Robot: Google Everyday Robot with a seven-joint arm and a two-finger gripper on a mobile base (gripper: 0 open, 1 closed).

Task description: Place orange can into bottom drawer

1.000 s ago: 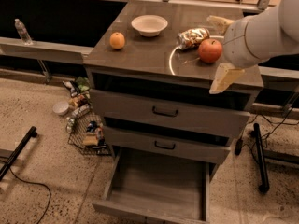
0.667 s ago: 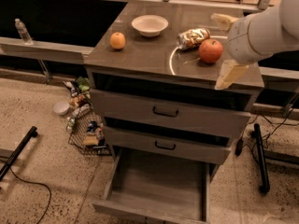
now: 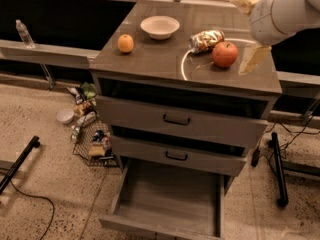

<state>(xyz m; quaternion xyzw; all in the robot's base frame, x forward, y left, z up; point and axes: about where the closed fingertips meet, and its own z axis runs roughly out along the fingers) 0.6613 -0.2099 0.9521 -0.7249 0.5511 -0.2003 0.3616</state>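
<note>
My hand: my gripper point(image 3: 240, 36) hangs over the right edge of the counter point(image 3: 150, 59), toward the back right corner. Its fingers are spread wide with nothing between them.
Can: the orange can point(image 3: 206, 40) lies on its side in the back right part of the counter, left of my hand and not yet gripped.
Apple: the red apple point(image 3: 224, 54) sits just beside the can's front right end. I cannot tell whether they touch.
Drawer: the bottom drawer point(image 3: 165, 204) is pulled out below the counter's front edge, its grey floor bare.
Risk, wrong grab: the apple lies roughly between me and the can, so closing too soon would likely pinch the apple, or both.
Risk, rolling: a can on its side rolls easily. One finger landing first could nudge it toward the back edge or the bowl point(image 3: 159, 26).
Risk, knock-off: brushing the apple could send it over the front edge.
Risk, slip: the metal is smooth and round, so an off-centre squeeze may squirt it out.
Risk, carry: going down past the front edge, I could clip the upper drawers point(image 3: 177, 121) and drop the can on the floor.
</note>
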